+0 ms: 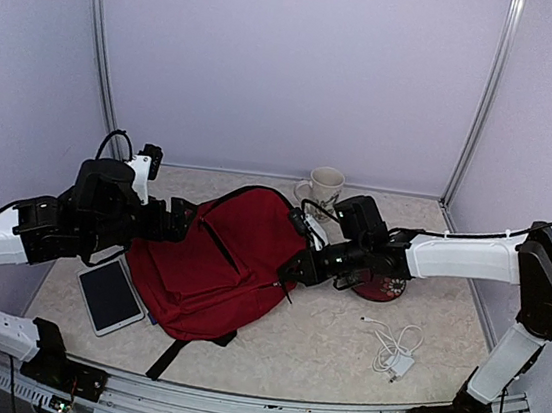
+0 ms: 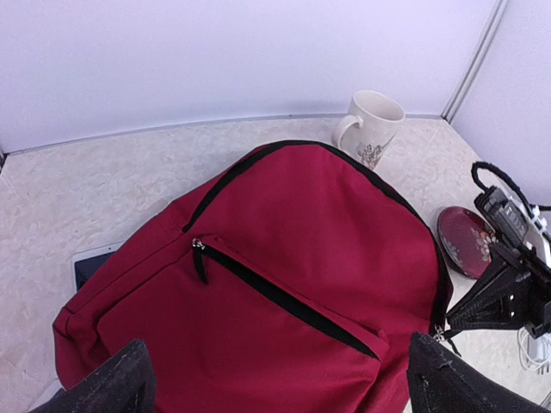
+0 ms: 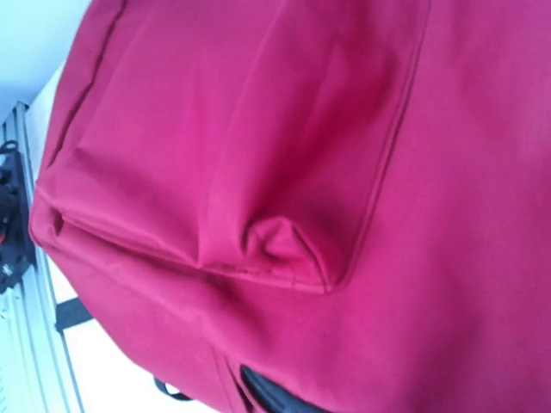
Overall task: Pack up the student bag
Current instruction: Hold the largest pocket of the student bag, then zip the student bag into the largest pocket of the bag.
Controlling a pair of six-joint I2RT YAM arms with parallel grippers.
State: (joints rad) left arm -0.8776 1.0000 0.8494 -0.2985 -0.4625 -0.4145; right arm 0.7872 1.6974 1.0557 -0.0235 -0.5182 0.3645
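The dark red student bag [image 1: 216, 272] lies flat in the middle of the table, front pocket up, its pocket zipper [image 2: 284, 297] shut. My left gripper [image 1: 179, 222] hovers at the bag's left edge. In the left wrist view [image 2: 284, 397] its fingers [image 2: 120, 387] are spread wide over the pocket and hold nothing. My right gripper [image 1: 292, 269] is at the bag's right edge. Its fingers come together to a point [image 2: 451, 323] at the main zipper's pull [image 2: 438, 332]. The right wrist view shows mostly bag fabric [image 3: 258, 129] up close, and its own fingers are hidden.
A white tablet [image 1: 110, 296] lies left of the bag, partly under it. A cream mug [image 1: 326, 185] stands behind the bag. A dark red plate [image 1: 379, 286] sits under the right arm. A white charger with its cable [image 1: 396, 348] lies at the front right.
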